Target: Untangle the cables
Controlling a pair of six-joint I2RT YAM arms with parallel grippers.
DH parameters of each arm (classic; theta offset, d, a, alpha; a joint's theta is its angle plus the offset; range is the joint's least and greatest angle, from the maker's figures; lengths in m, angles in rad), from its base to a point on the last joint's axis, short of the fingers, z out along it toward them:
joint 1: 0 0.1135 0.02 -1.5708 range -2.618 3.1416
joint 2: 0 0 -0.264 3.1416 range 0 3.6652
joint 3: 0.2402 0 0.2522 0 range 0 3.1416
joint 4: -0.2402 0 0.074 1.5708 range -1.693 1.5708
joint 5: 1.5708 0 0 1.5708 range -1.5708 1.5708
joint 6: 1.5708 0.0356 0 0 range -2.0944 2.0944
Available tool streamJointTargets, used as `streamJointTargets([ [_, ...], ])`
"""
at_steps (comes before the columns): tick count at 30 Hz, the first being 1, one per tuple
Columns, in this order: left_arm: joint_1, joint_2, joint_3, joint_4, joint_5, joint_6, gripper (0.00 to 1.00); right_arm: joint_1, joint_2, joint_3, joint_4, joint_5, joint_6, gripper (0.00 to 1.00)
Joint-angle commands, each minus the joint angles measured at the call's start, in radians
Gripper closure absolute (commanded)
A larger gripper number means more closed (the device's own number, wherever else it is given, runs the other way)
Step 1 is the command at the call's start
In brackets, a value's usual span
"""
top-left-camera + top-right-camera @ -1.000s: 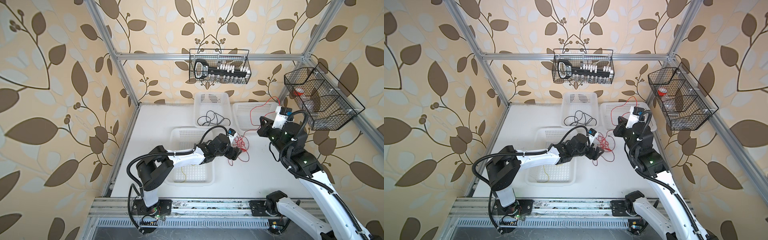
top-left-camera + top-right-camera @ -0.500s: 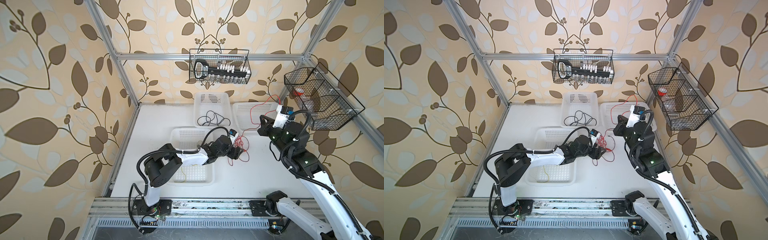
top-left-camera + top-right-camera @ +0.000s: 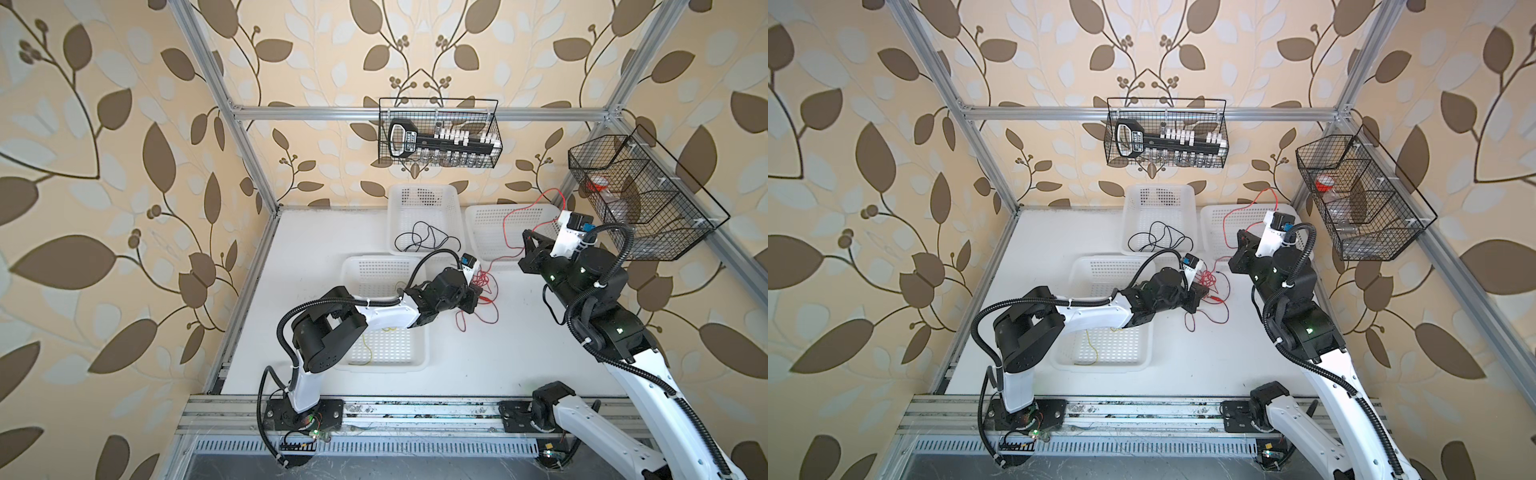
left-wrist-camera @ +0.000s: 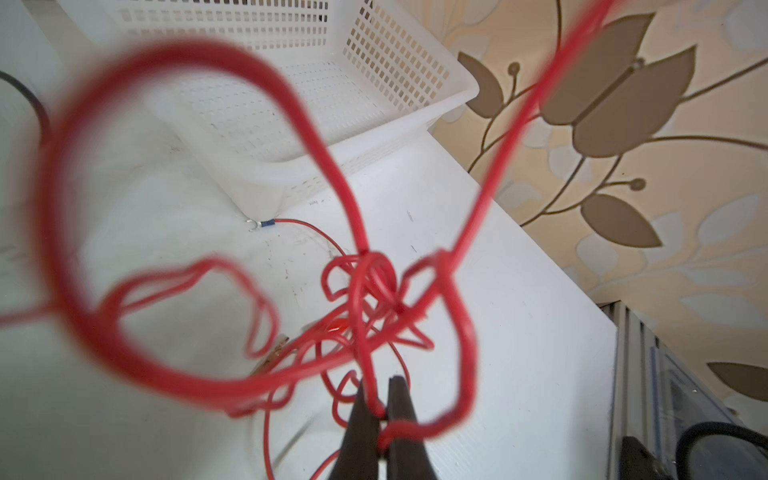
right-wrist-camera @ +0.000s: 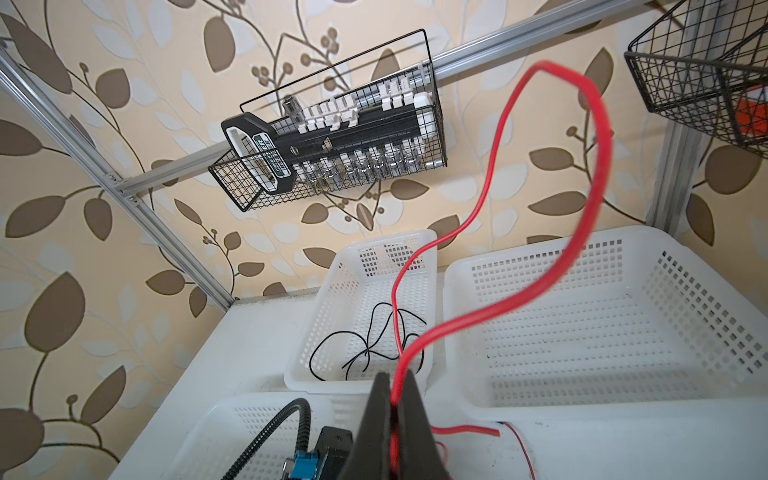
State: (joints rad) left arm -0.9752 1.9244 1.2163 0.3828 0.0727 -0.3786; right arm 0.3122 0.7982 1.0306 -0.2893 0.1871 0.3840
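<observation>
Cables (image 4: 374, 278), all red, sit knotted at mid-tabletop (image 3: 478, 365) between the arms. The left end effector (image 4: 380, 403), open a moment ago, now pinches one strand just beside the knot. The right end effector (image 5: 395, 392) stays clenched on a red strand arcing above a white basket (image 5: 665, 291). With both grips set, pulling the knot apart looks possible.

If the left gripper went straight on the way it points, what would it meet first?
Probably the knot of red cables just ahead of the left gripper, though depth is unclear.
</observation>
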Motion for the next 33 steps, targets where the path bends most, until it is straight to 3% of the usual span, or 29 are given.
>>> streamJointTargets([
  [1, -0.008, -0.015, 0.035, -0.021, -0.025, 0.015, 1.00, 0.004, -0.016, 0.024, 0.002, 0.032, -0.010, 1.00],
  [6, -0.007, -0.064, 0.040, -0.122, -0.058, 0.037, 1.00, 0.003, -0.010, 0.007, -0.013, 0.119, -0.030, 1.00],
  [10, -0.002, -0.127, 0.048, -0.280, -0.158, 0.043, 1.00, 0.000, 0.005, -0.024, -0.026, 0.224, -0.049, 1.00],
  [18, 0.029, -0.281, 0.067, -0.510, -0.273, 0.081, 1.00, -0.049, 0.027, -0.125, -0.015, 0.253, -0.030, 1.00],
  [23, 0.083, -0.367, 0.079, -0.617, -0.327, 0.064, 1.00, -0.080, 0.037, -0.177, -0.025, 0.292, -0.027, 1.00],
  [33, 0.242, -0.576, -0.037, -0.681, -0.422, 0.041, 1.00, -0.098, 0.047, -0.221, -0.018, 0.296, -0.001, 1.00],
])
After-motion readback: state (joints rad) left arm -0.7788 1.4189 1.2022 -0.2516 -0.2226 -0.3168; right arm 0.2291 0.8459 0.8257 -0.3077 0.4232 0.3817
